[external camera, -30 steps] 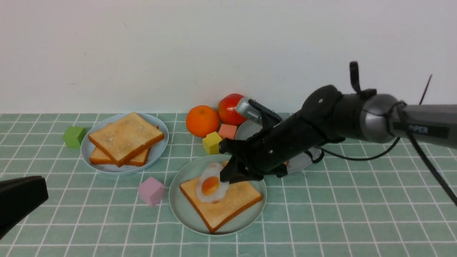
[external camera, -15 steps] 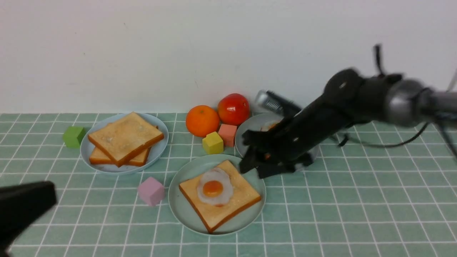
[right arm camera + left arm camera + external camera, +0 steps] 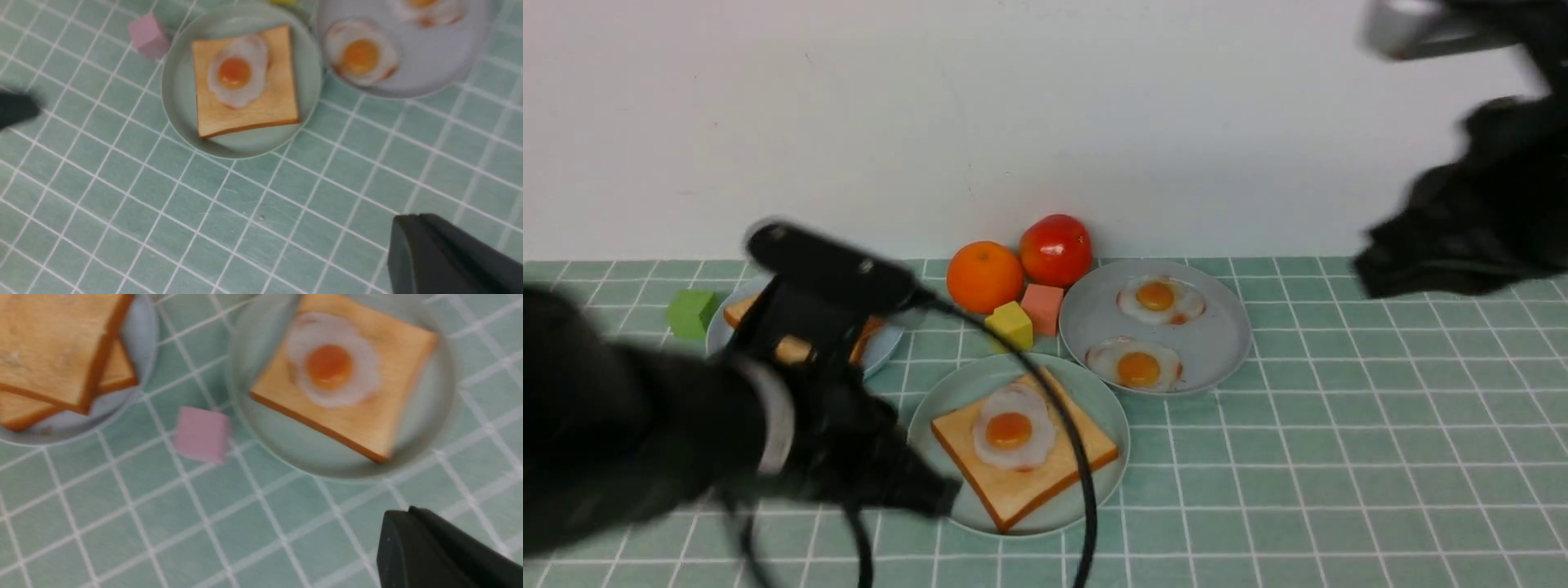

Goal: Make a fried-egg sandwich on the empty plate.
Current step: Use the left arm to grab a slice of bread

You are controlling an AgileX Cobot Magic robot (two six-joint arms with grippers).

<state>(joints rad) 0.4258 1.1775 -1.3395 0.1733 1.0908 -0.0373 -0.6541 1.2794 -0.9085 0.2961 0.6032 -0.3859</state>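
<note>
The mint-green plate [image 3: 1096, 407] holds one toast slice [image 3: 1045, 482] with a fried egg [image 3: 1010, 429] lying on top; they also show in the left wrist view [image 3: 367, 416] and the right wrist view [image 3: 253, 110]. No two-slice sandwich shows in any view. Two more toast slices [image 3: 49, 343] are stacked on the light-blue plate [image 3: 139, 355]. My left gripper [image 3: 943, 494] is shut and empty, well above the table, in front of the mint plate's left side. My right gripper [image 3: 1368, 273] is shut and empty, raised high at the far right, blurred.
A grey-blue plate [image 3: 1217, 335] with two fried eggs [image 3: 1134, 365] stands behind and to the right of the mint plate. An orange [image 3: 984, 276], a tomato [image 3: 1056, 249], and yellow [image 3: 1010, 325], salmon [image 3: 1043, 300] and green [image 3: 692, 313] cubes stand at the back. A pink cube [image 3: 200, 433] lies between the plates.
My right gripper let go of the egg on the toast and rose away up and to the right. My left arm swung in from the left to beside the mint plate.
</note>
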